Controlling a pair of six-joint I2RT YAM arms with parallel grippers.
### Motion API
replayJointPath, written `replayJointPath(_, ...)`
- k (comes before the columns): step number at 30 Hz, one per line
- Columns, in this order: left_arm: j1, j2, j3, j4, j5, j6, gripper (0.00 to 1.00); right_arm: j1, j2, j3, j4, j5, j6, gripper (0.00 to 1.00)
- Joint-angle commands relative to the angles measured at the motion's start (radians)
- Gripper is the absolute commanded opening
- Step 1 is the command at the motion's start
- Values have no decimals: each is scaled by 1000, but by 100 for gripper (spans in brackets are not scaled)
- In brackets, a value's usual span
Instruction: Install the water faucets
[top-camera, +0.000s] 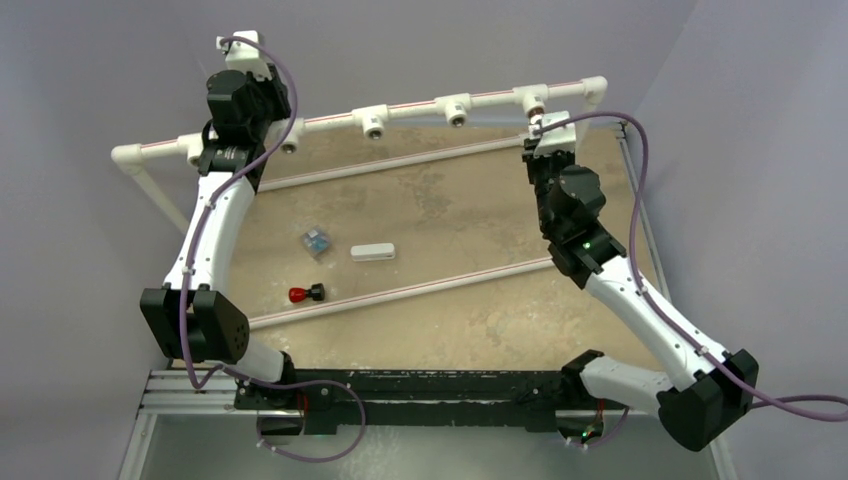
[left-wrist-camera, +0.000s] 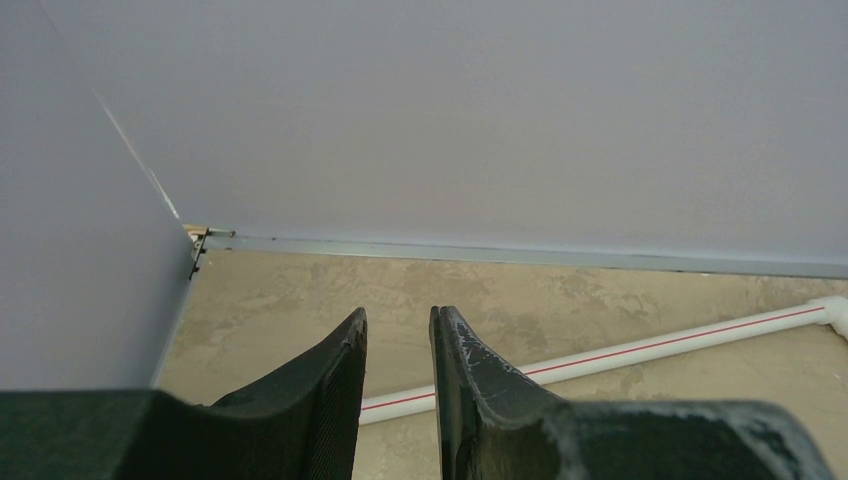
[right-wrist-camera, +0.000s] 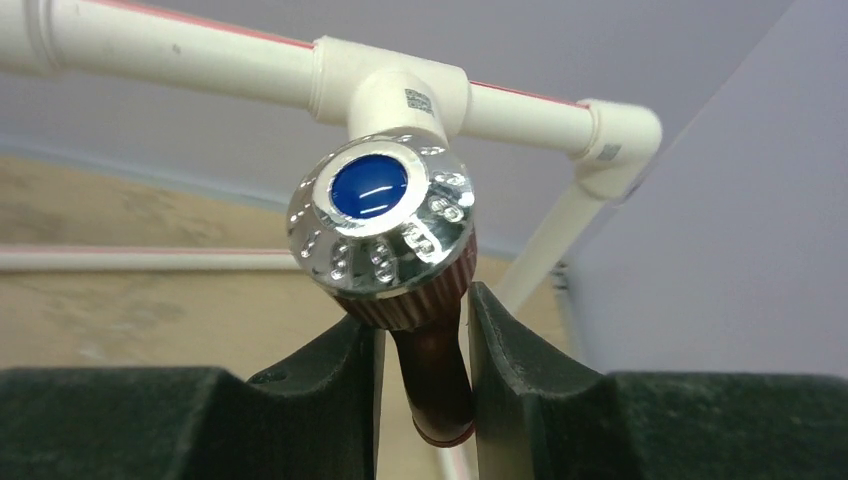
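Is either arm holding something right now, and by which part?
The right fingers pinch the dark reddish-brown metal faucet with a chrome, blue-centred knob by its downward spout. The left fingers hold nothing.

The faucet (right-wrist-camera: 390, 240) at centre of the right wrist view: reddish-brown body, dimpled chrome knob, blue disc. The pipe (right-wrist-camera: 200, 60) above: white, thin red stripe. The table (top-camera: 450, 200): mottled tan (blotchy throughout). The loose faucet (top-camera: 306, 294), overhead lower left: red cap, dark body.

- Robot lab bench, I'd say: bare lavender walls (top-camera: 450, 40) right behind the white pipe rail (top-camera: 415, 110).
- Sandy tabletop (top-camera: 450, 320) in front of that rail.
- Farther from it, aluminium frame (top-camera: 190, 390) and purple cable (top-camera: 800, 405) at my base.
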Motion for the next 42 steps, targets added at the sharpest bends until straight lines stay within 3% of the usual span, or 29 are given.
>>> replayJointPath(1, -13, 24, -34, -81, 24, 3, 29, 41, -35, 41, 117, -126, 558, 0)
replayJointPath(18, -13, 18, -34, -82, 26, -2, 29, -53, -141, -20, 105, -56, 1276, 0)
replayJointPath(23, -13, 15, -34, -81, 26, -2, 28, -192, -148, -72, 113, -173, 1490, 0)
replayJointPath(37, -13, 16, -34, -81, 26, -1, 28, -503, -76, -97, 159, -444, 1812, 0)
replayJointPath(42, -13, 19, -34, -81, 26, -2, 29, -569, -58, -163, 250, -536, 1920, 0)
